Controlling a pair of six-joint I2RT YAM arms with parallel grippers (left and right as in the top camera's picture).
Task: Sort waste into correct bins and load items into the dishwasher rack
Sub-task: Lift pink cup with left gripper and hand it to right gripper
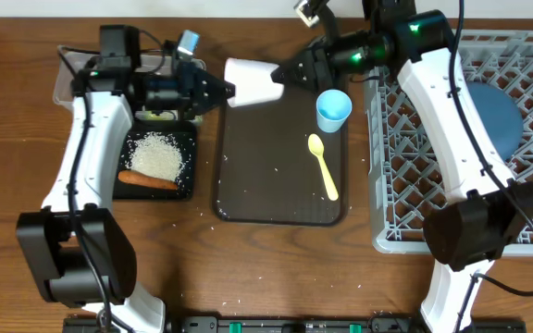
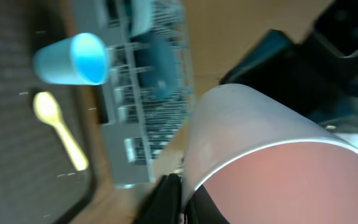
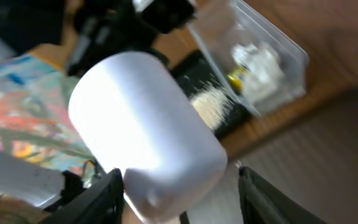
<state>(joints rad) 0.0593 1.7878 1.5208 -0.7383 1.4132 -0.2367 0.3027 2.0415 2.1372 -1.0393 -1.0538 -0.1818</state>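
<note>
Fingers of the left gripper (image 1: 222, 90) are pinching the rim of the small white cup (image 1: 253, 81), holding it on its side over the far end of the dark brown tray (image 1: 266, 185). The right gripper (image 1: 283, 74) is straddling the cup's base, its fingers (image 3: 104, 194) standing wide, one of them clear of the cup wall.

A tray (image 1: 266, 176) in the middle, rack (image 1: 391, 185) right, bin (image 1: 185, 185) left.
On the tray: cup (image 1: 333, 109) and spoon (image 1: 323, 166). On the small black tray: rice (image 1: 158, 154) and carrot (image 1: 148, 180).
</note>
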